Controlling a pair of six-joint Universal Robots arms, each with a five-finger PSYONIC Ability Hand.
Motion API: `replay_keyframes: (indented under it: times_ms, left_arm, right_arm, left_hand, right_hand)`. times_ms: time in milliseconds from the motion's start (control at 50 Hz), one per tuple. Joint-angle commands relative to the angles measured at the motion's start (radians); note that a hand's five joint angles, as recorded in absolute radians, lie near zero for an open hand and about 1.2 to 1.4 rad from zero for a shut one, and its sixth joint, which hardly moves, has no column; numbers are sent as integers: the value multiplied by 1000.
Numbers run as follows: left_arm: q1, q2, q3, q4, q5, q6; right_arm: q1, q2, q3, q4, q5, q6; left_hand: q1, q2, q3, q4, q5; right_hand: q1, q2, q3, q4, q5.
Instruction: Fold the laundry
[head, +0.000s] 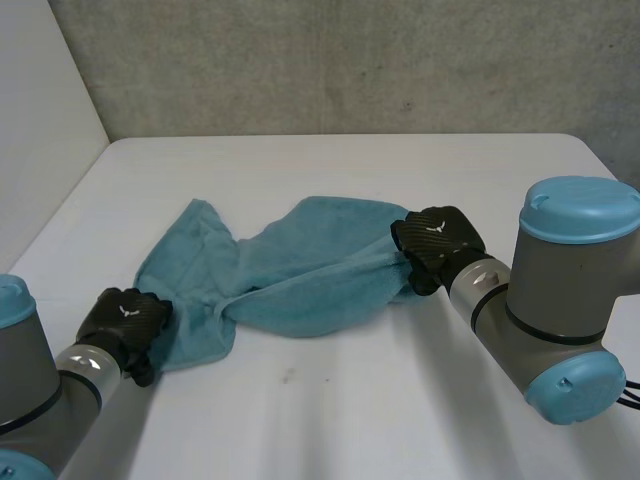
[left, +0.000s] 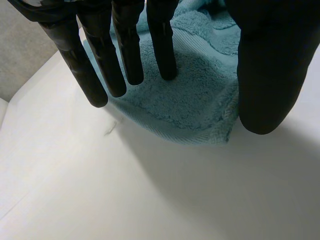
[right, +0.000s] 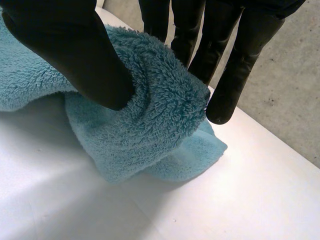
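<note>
Towel (head: 300, 270) lay bunched on the white table (head: 350, 410), one end pinched by the right hand (head: 437, 243), the left hand (head: 125, 320) spread straight-fingered over the opposite corner.

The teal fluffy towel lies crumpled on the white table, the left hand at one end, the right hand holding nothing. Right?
Not quite: the right hand is not empty. The right wrist view shows its thumb and fingers pinching a bunched edge of the teal fluffy towel. The rest stands: crumpled on the white table, left hand at the other end.
</note>
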Motion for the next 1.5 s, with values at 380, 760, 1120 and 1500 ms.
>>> replay_keyframes:
  times_ms: [380,760,1120,1500]
  left_arm:
    - [-1,-65,37,77,2,-2]
    - [10,147,64,-21,0,0]
    - [125,427,238,-125,75,-10]
    - [-44,-206,829,-67,3,-14]
  right_arm:
    - [0,14,0,-3,0,-1]
    - [-20,-52,-55,72,0,-28]
    - [-196,-368,-256,475,-71,-311]
    - [-140,121,-627,287,84,-305]
  left_hand:
    - [436,439,437,433,438]
    - [853,855,854,849,855]
    - [853,855,854,849,855]
    - [853,855,854,849,855]
  right_hand:
    - [447,234,214,204,252]
    - [447,234,214,204,252]
    - [447,234,214,204,252]
    - [447,234,214,204,252]
